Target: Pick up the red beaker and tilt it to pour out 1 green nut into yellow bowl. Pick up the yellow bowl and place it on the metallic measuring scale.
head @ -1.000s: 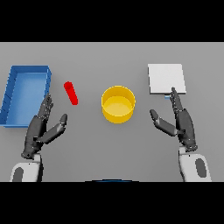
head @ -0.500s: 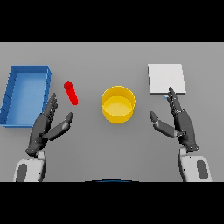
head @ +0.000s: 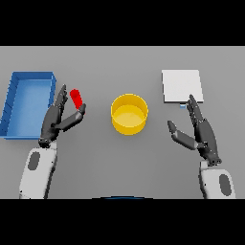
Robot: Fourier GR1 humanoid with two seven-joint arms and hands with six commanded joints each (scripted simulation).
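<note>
My left hand (head: 58,120) stands at the near left of the grey table (head: 119,162), fingers straight and spread, thumb set apart, holding nothing. The small red cylindrical beaker (head: 76,98) lies or leans just beyond the thumb tip, between thumb and fingers but not enclosed; I cannot tell whether any finger touches it. I judge the hand is shaped this way to admit the beaker before closing, so the pick-up is not yet made. No green nut is visible; it may be inside the beaker or too small to make out. The round yellow bowl (head: 129,114) sits upright at the table's centre, right of the beaker and well apart from both hands, a sensible position to receive a pour from the left. The flat square metallic measuring scale (head: 181,86) rests at the far right, bare on top. My right hand (head: 200,131) is just near of the scale, fingers extended and relaxed, empty, fingertips close to the scale's near edge; I judge it idle. A blue rectangular open tray (head: 14,94) lies at the far left, beside my left hand.
</note>
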